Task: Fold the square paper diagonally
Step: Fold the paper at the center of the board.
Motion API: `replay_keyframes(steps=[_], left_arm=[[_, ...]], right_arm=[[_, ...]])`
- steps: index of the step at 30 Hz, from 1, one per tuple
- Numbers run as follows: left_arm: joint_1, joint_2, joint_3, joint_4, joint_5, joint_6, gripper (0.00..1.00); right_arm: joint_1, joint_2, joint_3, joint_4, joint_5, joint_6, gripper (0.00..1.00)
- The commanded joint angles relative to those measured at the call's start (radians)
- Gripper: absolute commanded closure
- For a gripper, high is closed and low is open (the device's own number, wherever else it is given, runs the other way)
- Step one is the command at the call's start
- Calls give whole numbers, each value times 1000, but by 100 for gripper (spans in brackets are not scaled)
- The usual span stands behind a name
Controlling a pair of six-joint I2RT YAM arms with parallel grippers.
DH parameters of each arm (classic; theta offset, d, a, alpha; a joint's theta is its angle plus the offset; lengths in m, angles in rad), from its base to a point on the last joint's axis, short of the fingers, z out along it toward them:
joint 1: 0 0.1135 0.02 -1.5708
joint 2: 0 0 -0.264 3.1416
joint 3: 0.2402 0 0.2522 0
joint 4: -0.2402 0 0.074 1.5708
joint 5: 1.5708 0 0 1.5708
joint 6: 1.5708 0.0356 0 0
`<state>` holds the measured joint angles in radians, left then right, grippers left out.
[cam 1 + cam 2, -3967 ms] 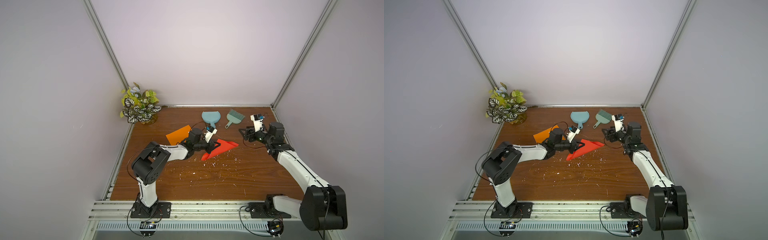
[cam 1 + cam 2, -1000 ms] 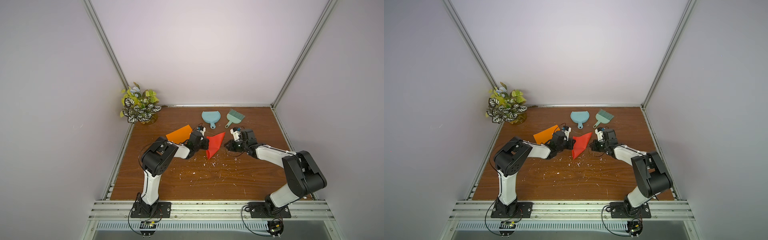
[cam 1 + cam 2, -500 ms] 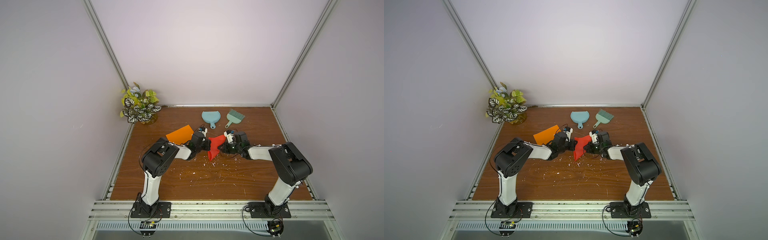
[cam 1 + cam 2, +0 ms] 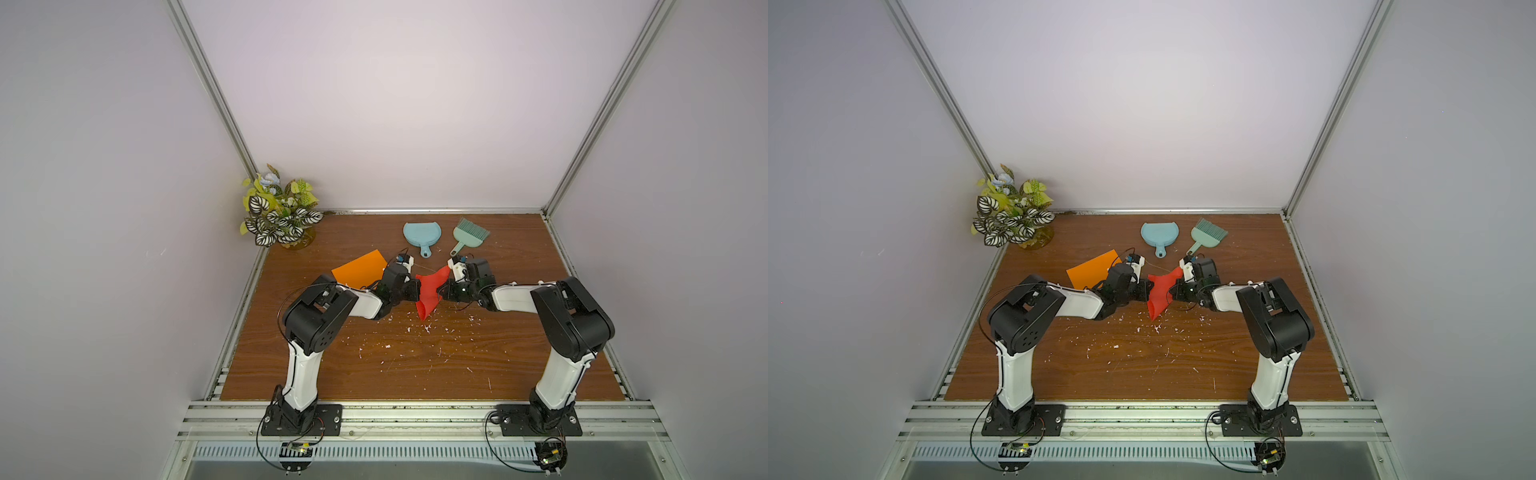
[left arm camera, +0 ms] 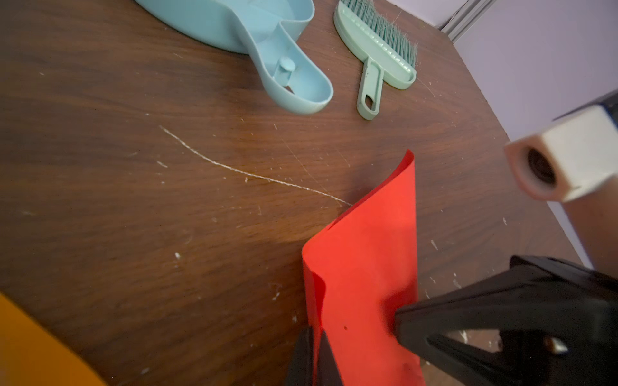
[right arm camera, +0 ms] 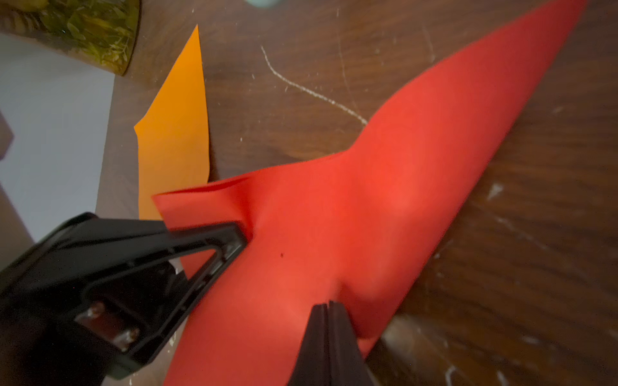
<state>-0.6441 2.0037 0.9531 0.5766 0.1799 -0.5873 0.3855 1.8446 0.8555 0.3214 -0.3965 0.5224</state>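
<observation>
The red paper is near the middle of the counter, a little toward the far edge, held up between the 2 arms. It is bent over on itself into a loose, curved shape rather than a flat crease. 1 pointed corner rises toward the far edge and another points down toward the near edge; whether that lower tip touches the wood cannot be told.

The left end effector is clenched on the left side of the sheet; the left wrist view shows the red edge pinched between its black fingers. The right end effector is clenched too, grasping the opposite side; in the right wrist view its fingers press together at a pucker in the sheet. The 2 end effectors face each other, close together, with only the paper between them.

An orange paper lies flat just left of the left arm's wrist. A blue dustpan and a green brush lie side by side near the far edge. A potted plant stands at the far left corner. White scraps are scattered toward the near edge.
</observation>
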Motion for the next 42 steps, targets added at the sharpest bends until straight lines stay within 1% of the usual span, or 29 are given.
replay_keyframes(steps=[1, 7, 15, 24, 30, 39, 42], left_arm=[[-6, 11, 24, -12, 7, 4, 99], [-7, 7, 22, -10, 5, 6, 99], [-7, 6, 21, -8, 1, 6, 99], [-5, 7, 21, -11, 5, 4, 99], [-5, 7, 21, -13, -1, 4, 99], [-3, 7, 20, -12, 0, 4, 99], [-3, 4, 16, -12, -2, 4, 99]], right_arm=[[-35, 20, 36, -42, 47, -37, 94], [-66, 55, 90, -67, 37, -62, 94], [-117, 85, 117, -64, 33, -65, 94], [-154, 147, 187, -79, 10, -72, 94], [-189, 166, 226, -84, 18, -64, 94], [-208, 216, 284, -93, 5, -62, 94], [-222, 221, 290, -93, 19, -60, 94]])
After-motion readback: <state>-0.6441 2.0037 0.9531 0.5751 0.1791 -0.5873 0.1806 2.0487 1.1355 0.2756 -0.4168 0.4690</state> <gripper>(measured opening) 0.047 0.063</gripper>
